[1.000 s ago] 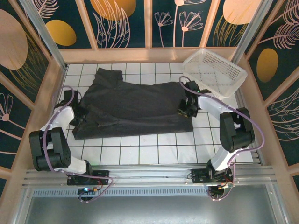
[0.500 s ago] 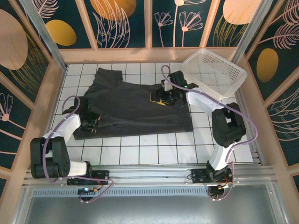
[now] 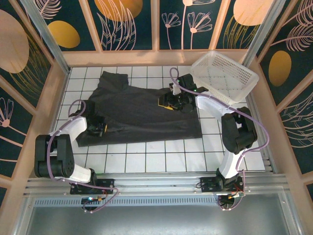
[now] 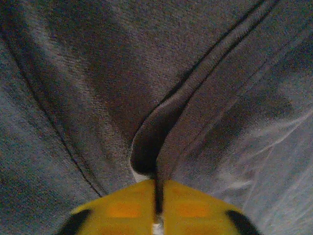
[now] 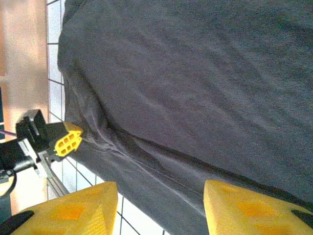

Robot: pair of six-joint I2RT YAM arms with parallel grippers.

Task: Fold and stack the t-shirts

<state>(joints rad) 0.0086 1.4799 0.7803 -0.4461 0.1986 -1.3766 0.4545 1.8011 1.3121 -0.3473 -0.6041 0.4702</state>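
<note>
White tiles (image 3: 161,156) under patterned walls carry the work. Down on the cloth, the left gripper (image 4: 157,185) is pinched together on a raised hem fold at the near-left edge of the shirt (image 3: 137,110), apparently to lift that side for folding. The right gripper (image 5: 160,190) hangs over the far-right part with jaws apart, holding nothing, probably seeking the matching edge. The shirt lies spread mid-table.

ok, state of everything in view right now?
t-shirt: spread out on the tiles, not yet folded, near left edge creased.
left gripper: shut, pinching a fold of the t-shirt's edge.
right gripper: open, over the t-shirt, holding nothing.
basket: empty, tilted at the far right corner.
</note>
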